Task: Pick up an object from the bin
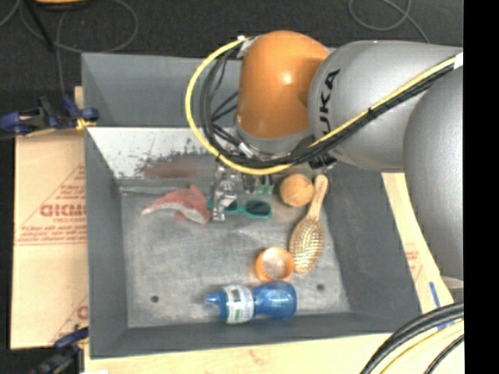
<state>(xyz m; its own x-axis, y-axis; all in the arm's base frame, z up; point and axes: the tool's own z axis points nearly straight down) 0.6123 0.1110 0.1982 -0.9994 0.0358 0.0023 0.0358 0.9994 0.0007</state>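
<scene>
Gripper: low at 12 o'clock of the bin's floor; whether it is open or closed cannot be told.
Nearest: teal sunglasses just at its 3 o'clock, pink rag at its 9 o'clock.
Others: orange ball, wooden hairbrush, orange cup, blue bottle at 6 o'clock.
Surface: grey bin, floor scuffed.
Room: dark floor with cables at 12 o'clock.

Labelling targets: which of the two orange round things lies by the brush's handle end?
The orange ball at the back; the hollow orange cup lies by the brush head, nearer the front.
</scene>
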